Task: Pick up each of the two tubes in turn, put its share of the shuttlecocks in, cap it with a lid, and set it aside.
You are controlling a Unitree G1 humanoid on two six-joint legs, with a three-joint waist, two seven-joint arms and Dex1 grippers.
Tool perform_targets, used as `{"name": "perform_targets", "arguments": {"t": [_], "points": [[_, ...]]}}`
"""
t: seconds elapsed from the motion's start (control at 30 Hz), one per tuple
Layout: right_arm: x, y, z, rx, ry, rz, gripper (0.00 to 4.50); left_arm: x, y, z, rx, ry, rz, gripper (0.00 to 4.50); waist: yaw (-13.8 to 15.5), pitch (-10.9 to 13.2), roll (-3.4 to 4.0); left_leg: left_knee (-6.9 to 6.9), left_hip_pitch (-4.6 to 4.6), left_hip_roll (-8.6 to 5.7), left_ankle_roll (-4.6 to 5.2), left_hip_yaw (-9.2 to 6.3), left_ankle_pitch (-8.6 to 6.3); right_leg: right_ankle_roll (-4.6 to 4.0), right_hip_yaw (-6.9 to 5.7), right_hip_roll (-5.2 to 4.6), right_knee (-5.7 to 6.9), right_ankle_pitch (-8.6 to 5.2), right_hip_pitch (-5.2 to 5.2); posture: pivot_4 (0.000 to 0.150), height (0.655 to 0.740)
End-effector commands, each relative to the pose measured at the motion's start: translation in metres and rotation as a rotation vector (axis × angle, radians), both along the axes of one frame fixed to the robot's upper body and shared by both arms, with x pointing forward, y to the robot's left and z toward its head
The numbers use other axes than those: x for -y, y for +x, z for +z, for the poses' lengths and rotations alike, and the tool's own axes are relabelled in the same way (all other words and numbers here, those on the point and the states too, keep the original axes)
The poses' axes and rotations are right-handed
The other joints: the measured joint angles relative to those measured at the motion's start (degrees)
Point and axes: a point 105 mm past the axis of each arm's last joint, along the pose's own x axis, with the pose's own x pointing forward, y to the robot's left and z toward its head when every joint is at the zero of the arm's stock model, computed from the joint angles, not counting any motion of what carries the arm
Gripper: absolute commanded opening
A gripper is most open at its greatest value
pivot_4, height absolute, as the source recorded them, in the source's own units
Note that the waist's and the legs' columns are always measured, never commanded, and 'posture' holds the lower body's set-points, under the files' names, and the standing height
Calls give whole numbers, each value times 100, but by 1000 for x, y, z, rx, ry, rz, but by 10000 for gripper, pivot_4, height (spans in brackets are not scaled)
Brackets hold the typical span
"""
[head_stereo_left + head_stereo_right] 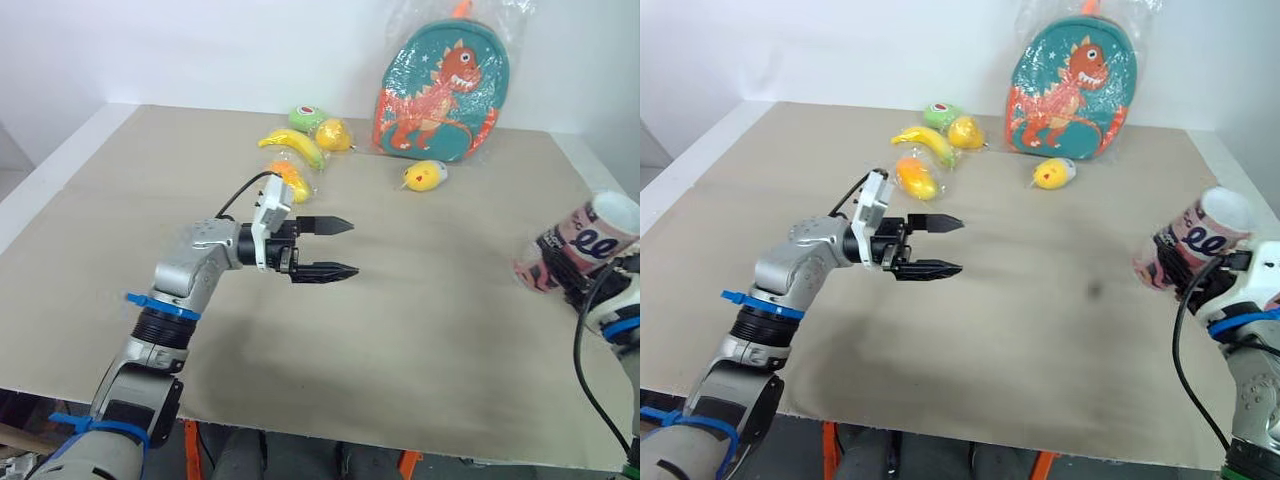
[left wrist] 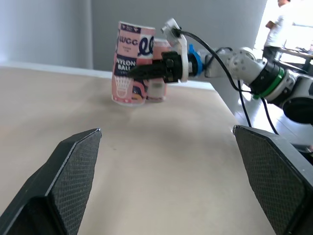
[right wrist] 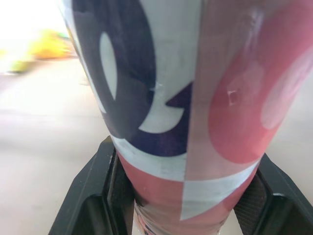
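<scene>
Right end effector [image 1: 558,264] clamps tube [image 1: 592,238]; left end effector [image 1: 341,248] spread, empty; backpack [image 1: 440,90], banana [image 1: 293,145] beyond.

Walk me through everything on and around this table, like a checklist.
Surface: beige table, flat.
Job's things: pink, white and navy cardboard tube, upright, near the table's right edge.
Clutter: teal dinosaur backpack in clear plastic; yellow toy banana, green toy fruit, yellow toy lemon and orange toy fruit bunched together; small yellow toy fruit apart.
Pincers: left pincer open, over the table; right pincer shut on the tube.
Cables: black wrist cable; black arm cable.
Surroundings: white wall; person in white shirt.
</scene>
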Motion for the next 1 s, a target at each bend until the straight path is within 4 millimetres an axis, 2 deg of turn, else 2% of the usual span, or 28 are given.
{"name": "perform_targets", "arguments": {"t": [0.03,0.23,0.33,0.4,0.43,0.57,1.0], "points": [[5,-2,8,46,17,-24,25150,3,-1,10,62,-10,-15,45000,-9,0,1,0,1,0,1,0,0,3,1,0,0,0,0,1500,7400],[-1,1,-27,-123,7,19,25150,4,-1,10,72,-3,-16,45000,-3,-3,8,3,1,-4,4,2,3,13,2,-3,0,1,4,1500,7400],[-5,1,-37,-186,10,43,34818,3,0,12,74,-5,-10,45000,-2,-2,5,5,1,-5,4,5,3,14,4,-5,0,2,6,1500,7400],[-6,1,-39,-209,-10,51,43761,3,0,12,74,-7,-9,45000,-2,-2,6,5,2,-4,4,4,3,15,3,-5,0,2,7,1500,7400],[-6,0,-40,-218,-16,51,44493,3,0,12,74,-7,-10,45000,-2,-2,10,5,2,-4,4,4,3,15,3,-5,0,2,7,1500,7400],[0,-4,-41,-235,-12,36,44493,4,-1,14,74,-13,-13,45000,-1,-3,13,5,2,-6,4,7,3,16,8,-7,0,2,6,1500,7400],[10,-41,-67,-426,-55,92,44493,6,0,16,61,-30,-24,45000,7,-2,12,11,1,-10,4,6,3,25,8,-9,0,0,9,1500,7400]]}}
